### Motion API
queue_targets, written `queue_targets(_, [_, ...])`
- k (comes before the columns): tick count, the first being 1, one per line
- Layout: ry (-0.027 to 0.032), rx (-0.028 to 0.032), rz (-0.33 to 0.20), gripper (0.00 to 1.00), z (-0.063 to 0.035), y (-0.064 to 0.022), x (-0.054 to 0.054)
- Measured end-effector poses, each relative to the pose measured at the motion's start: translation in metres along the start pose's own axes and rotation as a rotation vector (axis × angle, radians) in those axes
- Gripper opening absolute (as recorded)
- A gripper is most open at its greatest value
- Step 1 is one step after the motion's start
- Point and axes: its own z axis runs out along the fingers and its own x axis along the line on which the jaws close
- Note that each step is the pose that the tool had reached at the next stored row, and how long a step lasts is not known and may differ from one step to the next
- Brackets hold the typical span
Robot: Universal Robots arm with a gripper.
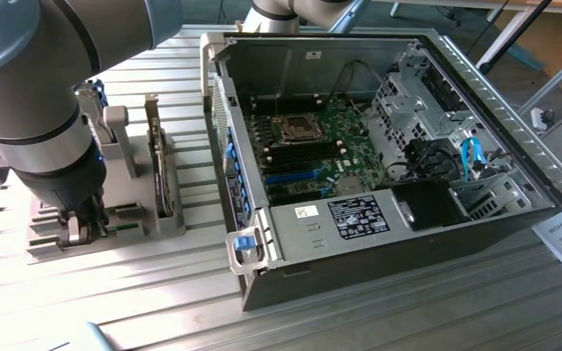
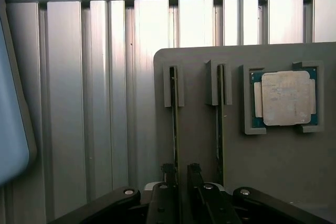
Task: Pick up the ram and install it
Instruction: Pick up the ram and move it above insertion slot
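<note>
Two rams stand on edge in slots of a grey holder (image 2: 199, 145). My gripper (image 2: 181, 174) is low over the holder, one finger on each side of the ram (image 2: 176, 129) nearer the holder's edge. A narrow gap shows beside the stick, so the gripper is open. The second ram (image 2: 219, 129) stands parallel, one slot over. In the exterior view the gripper (image 1: 84, 227) reaches down into the holder (image 1: 129, 212) at the exterior view's left, beside the open computer case (image 1: 379, 219).
A square silver processor (image 2: 285, 98) sits in a recess of the holder beyond the second ram. An upright expansion card (image 1: 164, 183) stands in the holder. The motherboard (image 1: 310, 139) lies inside the case with dark memory slots. A pale blue object (image 2: 10, 119) lies near the holder.
</note>
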Motion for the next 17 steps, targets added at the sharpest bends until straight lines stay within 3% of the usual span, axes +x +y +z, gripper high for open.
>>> queue_targets(17, [0.0001,-0.0002,0.0,0.24,0.0,-0.0031,0.0])
